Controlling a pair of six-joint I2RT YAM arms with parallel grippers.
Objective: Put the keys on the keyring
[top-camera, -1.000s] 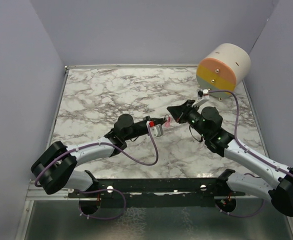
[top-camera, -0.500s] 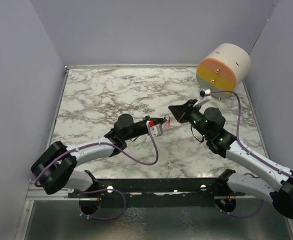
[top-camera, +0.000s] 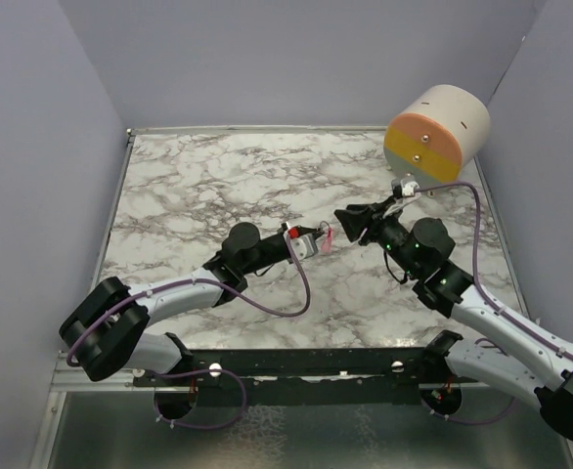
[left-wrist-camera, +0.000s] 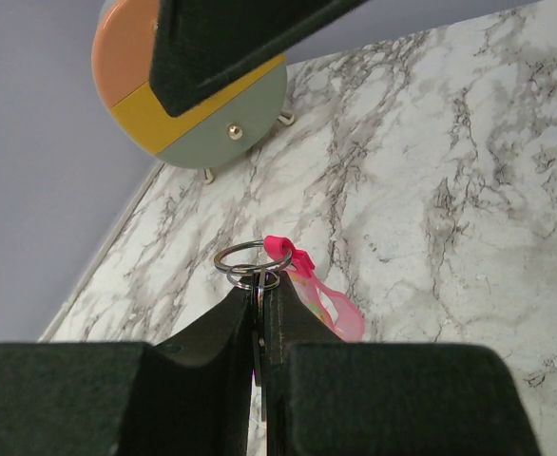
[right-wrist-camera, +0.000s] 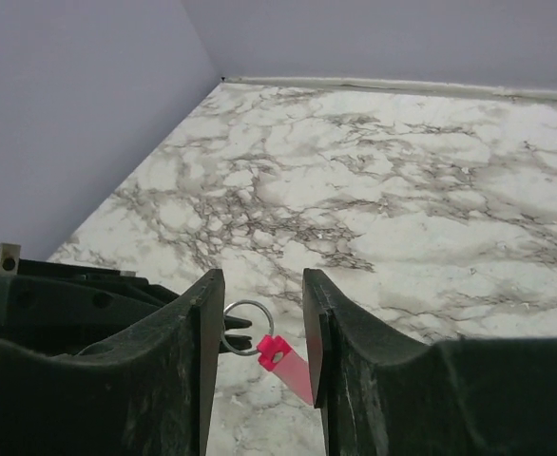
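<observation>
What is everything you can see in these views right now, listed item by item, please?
Slim pink-red strip keyring with a thin metal ring: one, pink and silver, ring end pinched in the left gripper.
Drum-shaped container on small feet: one, cream, orange, yellow and grey-green, far right of the table.
Marble-patterned table: one, white with grey veins, under everything.
Small dark key: one, on the metal ring, between the left gripper's fingers.
Left gripper: one, black, shut on the keyring.
Right gripper: one, black, open, facing the ring.

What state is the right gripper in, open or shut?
Open. In the right wrist view the right gripper's fingers stand clearly apart, and the keyring shows in the gap between them.
</observation>
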